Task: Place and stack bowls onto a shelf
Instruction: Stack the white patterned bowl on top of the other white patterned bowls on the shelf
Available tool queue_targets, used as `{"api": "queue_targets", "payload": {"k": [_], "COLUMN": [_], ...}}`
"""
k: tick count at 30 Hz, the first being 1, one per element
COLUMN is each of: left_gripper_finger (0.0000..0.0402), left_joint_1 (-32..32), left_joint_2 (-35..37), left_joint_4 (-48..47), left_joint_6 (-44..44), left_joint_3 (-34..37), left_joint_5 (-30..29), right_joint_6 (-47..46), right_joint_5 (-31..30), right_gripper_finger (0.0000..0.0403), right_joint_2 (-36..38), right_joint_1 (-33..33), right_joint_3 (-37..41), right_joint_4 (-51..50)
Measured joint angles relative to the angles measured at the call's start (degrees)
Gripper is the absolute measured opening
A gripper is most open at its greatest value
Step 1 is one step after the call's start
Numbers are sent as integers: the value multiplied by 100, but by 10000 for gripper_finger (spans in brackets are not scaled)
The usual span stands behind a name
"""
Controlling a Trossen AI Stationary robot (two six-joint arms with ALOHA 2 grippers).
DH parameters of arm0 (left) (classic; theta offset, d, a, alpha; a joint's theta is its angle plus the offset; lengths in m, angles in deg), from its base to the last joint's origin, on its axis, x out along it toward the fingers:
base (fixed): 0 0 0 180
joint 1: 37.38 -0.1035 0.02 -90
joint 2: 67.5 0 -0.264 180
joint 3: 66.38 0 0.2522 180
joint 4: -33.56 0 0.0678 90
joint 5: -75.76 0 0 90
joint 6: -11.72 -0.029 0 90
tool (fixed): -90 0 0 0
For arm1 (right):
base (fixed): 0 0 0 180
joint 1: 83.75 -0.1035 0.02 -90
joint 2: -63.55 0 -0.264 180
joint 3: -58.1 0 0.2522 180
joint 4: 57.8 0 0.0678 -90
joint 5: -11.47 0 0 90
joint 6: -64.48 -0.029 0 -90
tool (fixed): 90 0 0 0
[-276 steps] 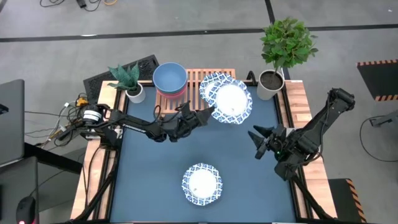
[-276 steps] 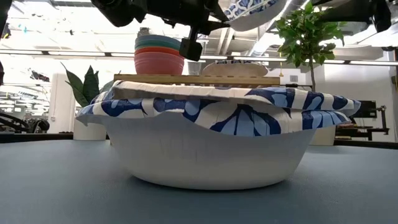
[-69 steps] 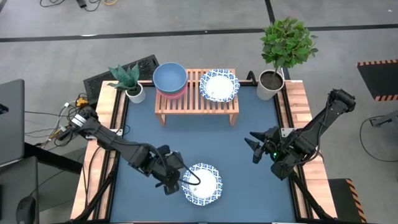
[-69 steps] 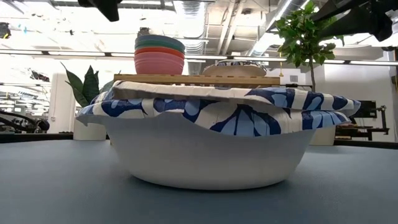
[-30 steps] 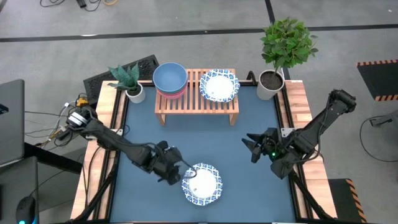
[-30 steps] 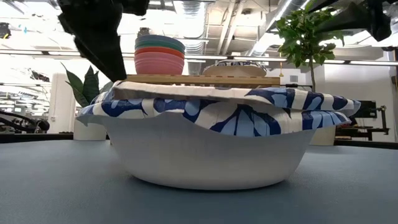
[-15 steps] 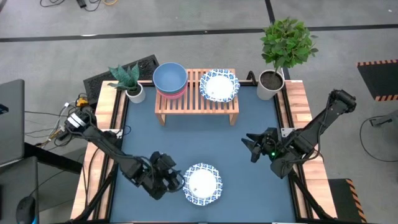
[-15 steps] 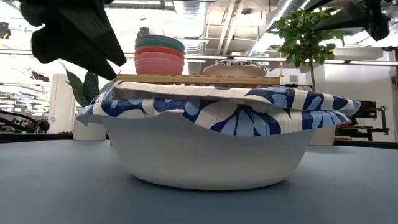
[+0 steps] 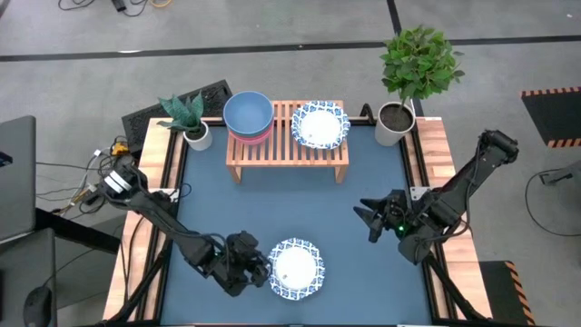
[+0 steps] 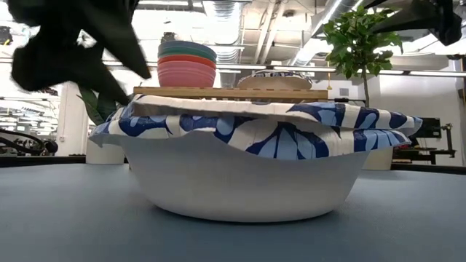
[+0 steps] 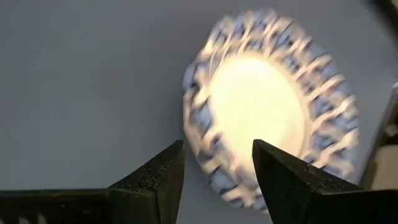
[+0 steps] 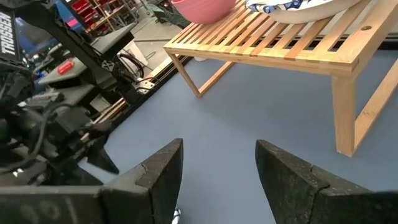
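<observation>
The left gripper (image 9: pixel 257 266), fingers spread, sits beside the last patterned bowl (image 9: pixel 295 268) on the desk (image 9: pixel 281 213), apparently about to pinch its rim for the shelf (image 9: pixel 286 145).

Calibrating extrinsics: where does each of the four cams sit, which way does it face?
High: overhead, straight down; both arms, low light-wood slatted shelf.
Low: tabletop height, level; white blue-rimmed bowl fills it, dark blurred arm above.
Left wrist: down past the left gripper, open by that bowl's rim.
Right wrist: past the right gripper, open, toward the shelf.
Shared: high and left wrist show that bowl.
</observation>
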Motion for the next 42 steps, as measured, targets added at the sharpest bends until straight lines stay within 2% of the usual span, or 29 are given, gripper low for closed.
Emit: {"api": "queue_targets", "payload": {"k": [3,8,19,38,42], "left_gripper_finger": [174,174,174,173,155], "left_joint_1": [-3,-12,3,-161,-223], "left_joint_2": [-275,-542,-531,-531,-529], "left_joint_4": [268,531,501,395,323], "left_joint_6": [157,543,471,598,603], "left_joint_3": [6,2,-281,-295,-295], "left_joint_5": [347,503,475,736,915], "right_joint_6": [66,85,367,369,369], "right_joint_5": [0,-2,-11,-12,-13], "right_gripper_finger": [226,226,226,226,226], "right_joint_2": [2,0,0,0,0], "right_joint_1": [-57,-67,-40,-51,-51], "right_joint_3": [0,0,0,0,0], "right_joint_4": [2,-62,-53,-51,-49]}}
